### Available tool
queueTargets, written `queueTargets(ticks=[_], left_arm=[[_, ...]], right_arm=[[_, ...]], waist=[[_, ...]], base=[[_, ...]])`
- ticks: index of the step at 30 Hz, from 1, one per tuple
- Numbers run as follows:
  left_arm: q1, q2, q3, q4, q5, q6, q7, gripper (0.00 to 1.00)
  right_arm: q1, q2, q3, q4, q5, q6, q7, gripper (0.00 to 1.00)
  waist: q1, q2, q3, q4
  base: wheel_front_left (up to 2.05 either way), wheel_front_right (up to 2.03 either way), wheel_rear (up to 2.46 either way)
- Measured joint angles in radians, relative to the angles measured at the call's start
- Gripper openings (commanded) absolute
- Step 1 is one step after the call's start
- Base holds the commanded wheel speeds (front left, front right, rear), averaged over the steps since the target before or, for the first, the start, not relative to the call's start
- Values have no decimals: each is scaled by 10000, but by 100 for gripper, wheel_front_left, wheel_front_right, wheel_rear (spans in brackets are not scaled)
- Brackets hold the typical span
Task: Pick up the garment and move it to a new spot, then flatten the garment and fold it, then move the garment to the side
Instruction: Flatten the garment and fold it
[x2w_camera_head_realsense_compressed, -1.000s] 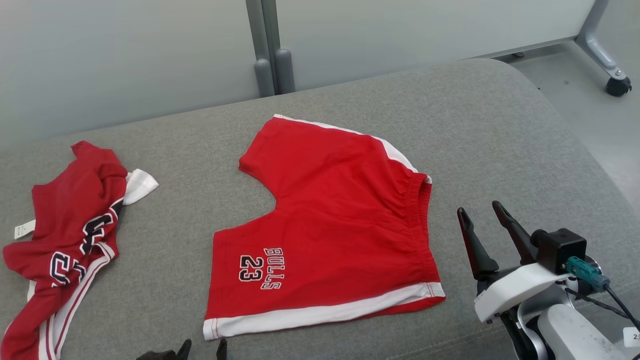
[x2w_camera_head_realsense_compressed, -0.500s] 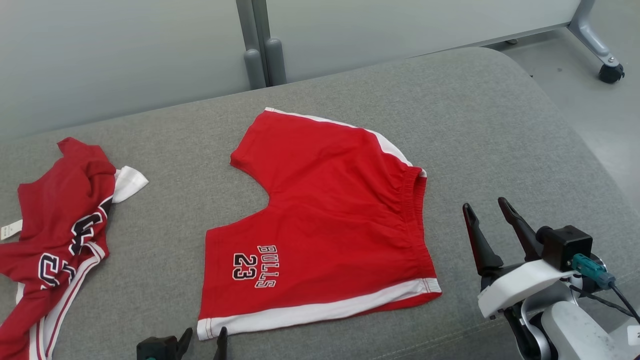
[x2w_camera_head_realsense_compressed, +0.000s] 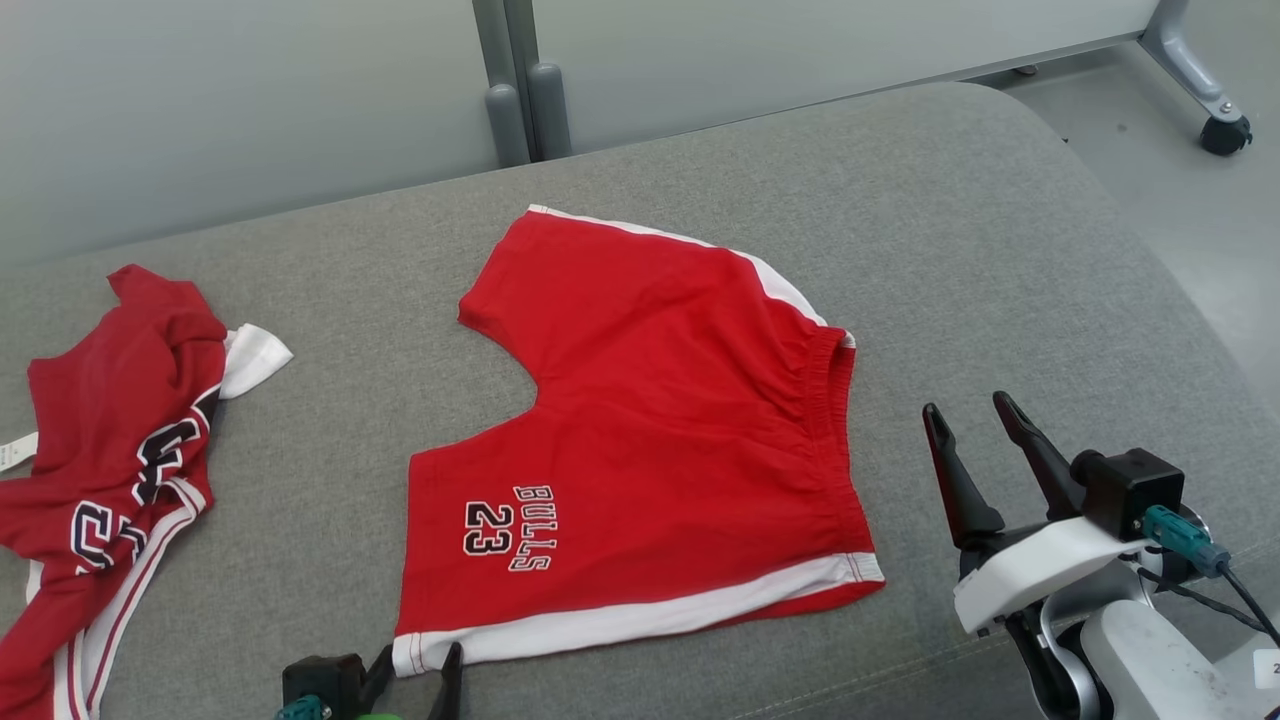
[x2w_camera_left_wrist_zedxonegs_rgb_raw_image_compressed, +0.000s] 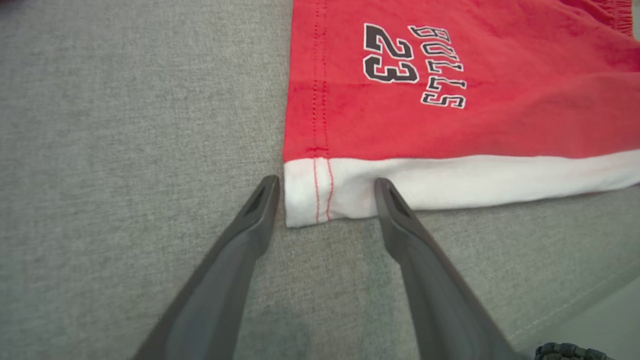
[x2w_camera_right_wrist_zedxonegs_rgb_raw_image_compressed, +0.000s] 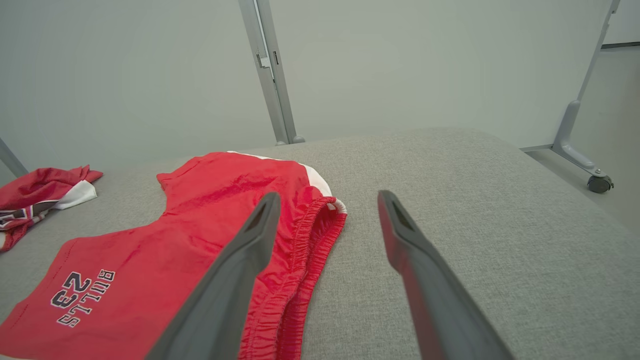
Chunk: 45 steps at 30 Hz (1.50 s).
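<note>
The garment (x2w_camera_head_realsense_compressed: 650, 440), red shorts with a white hem band and "BULLS 23" print, lies flat on the grey cushion (x2w_camera_head_realsense_compressed: 1000, 250). My left gripper (x2w_camera_head_realsense_compressed: 420, 655) is open at the near edge, its two fingers straddling the white hem corner (x2w_camera_left_wrist_zedxonegs_rgb_raw_image_compressed: 320, 192) of the garment (x2w_camera_left_wrist_zedxonegs_rgb_raw_image_compressed: 450, 100) without closing on it. Off to the right of the elastic waistband (x2w_camera_right_wrist_zedxonegs_rgb_raw_image_compressed: 305, 250) my right gripper (x2w_camera_head_realsense_compressed: 965, 405) stands open and above the cushion, nothing between its fingers. In the right wrist view that gripper (x2w_camera_right_wrist_zedxonegs_rgb_raw_image_compressed: 328, 196) points past the waistband of the garment (x2w_camera_right_wrist_zedxonegs_rgb_raw_image_compressed: 200, 225).
A second red jersey (x2w_camera_head_realsense_compressed: 110, 450) lies crumpled at the cushion's left end, also visible from the right wrist (x2w_camera_right_wrist_zedxonegs_rgb_raw_image_compressed: 35, 192). Behind the cushion runs a pale partition with a grey post (x2w_camera_head_realsense_compressed: 515, 80). A caster wheel (x2w_camera_head_realsense_compressed: 1222, 135) stands on the floor at far right.
The head camera has shifted a little. My left gripper has come further forward, its fingers now on either side of the hem corner. The right gripper has hardly moved.
</note>
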Motion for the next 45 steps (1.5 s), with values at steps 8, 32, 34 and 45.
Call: queueTargets(ticks=[8,32,34,45], left_arm=[[-211,-12,2,48,-21,-128,-184,0],[-220,-46,-263,-270,-157,-405,-522,0],[-227,-46,-318,-299,-127,-410,-520,0],[-444,-46,-345,-426,-69,-483,-506,0]], right_arm=[[35,-79,257,343,-13,424,-4,100],[422,-539,2071,2077,-278,1755,378,100],[244,-525,2134,2259,-278,1756,405,100],[-444,-435,2357,3049,-274,1783,399,40]], waist=[[0,0,81,49],[0,0,308,508],[0,0,395,578],[0,0,795,994]], base=[[0,0,0],[0,0,0],[0,0,0],[0,0,0]])
